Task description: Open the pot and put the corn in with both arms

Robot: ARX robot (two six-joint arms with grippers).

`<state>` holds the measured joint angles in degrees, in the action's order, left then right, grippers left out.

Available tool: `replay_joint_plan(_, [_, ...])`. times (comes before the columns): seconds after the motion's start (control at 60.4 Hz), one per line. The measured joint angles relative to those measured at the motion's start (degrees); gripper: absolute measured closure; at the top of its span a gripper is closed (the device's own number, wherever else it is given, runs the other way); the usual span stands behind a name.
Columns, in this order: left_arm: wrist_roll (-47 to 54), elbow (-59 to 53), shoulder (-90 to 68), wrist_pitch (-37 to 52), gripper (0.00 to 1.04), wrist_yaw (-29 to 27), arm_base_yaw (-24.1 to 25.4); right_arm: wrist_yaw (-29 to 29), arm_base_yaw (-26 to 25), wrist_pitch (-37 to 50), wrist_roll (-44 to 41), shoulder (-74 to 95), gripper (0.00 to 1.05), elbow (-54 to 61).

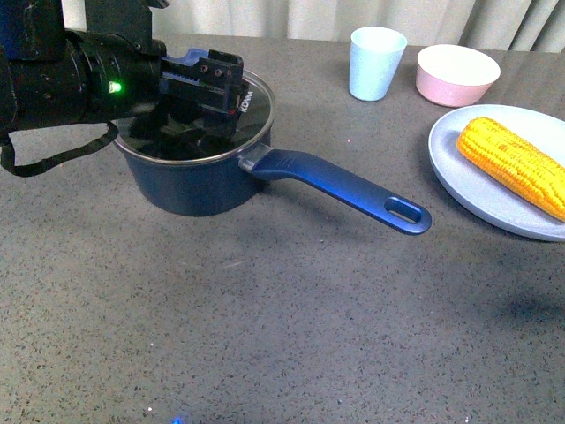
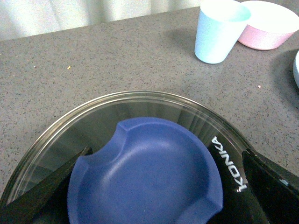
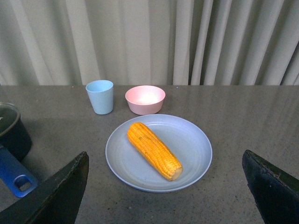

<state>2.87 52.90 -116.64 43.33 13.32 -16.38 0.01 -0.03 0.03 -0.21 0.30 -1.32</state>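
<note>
The navy pot (image 1: 190, 181) stands at the left of the table with its glass lid (image 1: 256, 110) on and its long handle (image 1: 353, 190) pointing right. My left gripper (image 1: 199, 119) is right over the lid. In the left wrist view it (image 2: 154, 186) is open, one finger on each side of the blue knob (image 2: 145, 172), not closed on it. The corn (image 1: 516, 165) lies on a pale blue plate (image 1: 468, 190) at the right. My right gripper (image 3: 164, 156) is open and empty, above and short of the corn (image 3: 153, 149); it is outside the front view.
A pale blue cup (image 1: 375, 62) and a pink bowl (image 1: 456, 73) stand at the back, behind the plate. The pot's side (image 3: 11, 133) and handle end (image 3: 14, 175) show at the edge of the right wrist view. A curtain hangs behind the table.
</note>
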Motion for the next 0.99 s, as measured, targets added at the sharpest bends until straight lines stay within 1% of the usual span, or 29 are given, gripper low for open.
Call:
replay_joint_plan(0.431, [-0.6, 3.4, -2.4, -1.8, 0.09, -2.4, -0.1, 0.0, 0.0, 0.0, 0.0, 0.0, 0.09, 0.0])
replay_joint_plan(0.447, [-0.6, 3.4, -2.5, -1.8, 0.11, -2.5, -0.2, 0.0, 0.0, 0.0, 0.0, 0.0, 0.09, 0.0])
replay_joint_plan(0.497, [-0.6, 3.5, -2.5, -1.9, 0.21, -3.0, -0.2, 0.0, 0.0, 0.0, 0.0, 0.0, 0.09, 0.0])
replay_joint_plan(0.646, [-0.5, 3.6, -2.5, -2.1, 0.45, -3.5, -0.2, 0.0, 0.0, 0.0, 0.0, 0.0, 0.09, 0.0])
replay_joint_plan(0.679, [-0.3, 3.6, -2.4, -2.2, 0.46, -3.7, -0.2, 0.0, 0.0, 0.0, 0.0, 0.0, 0.09, 0.0])
replay_joint_plan(0.994, [-1.8, 3.0, 1.1, -5.7, 0.47, -5.9, 0.1, 0.0, 0.0, 0.0, 0.0, 0.0, 0.09, 0.0])
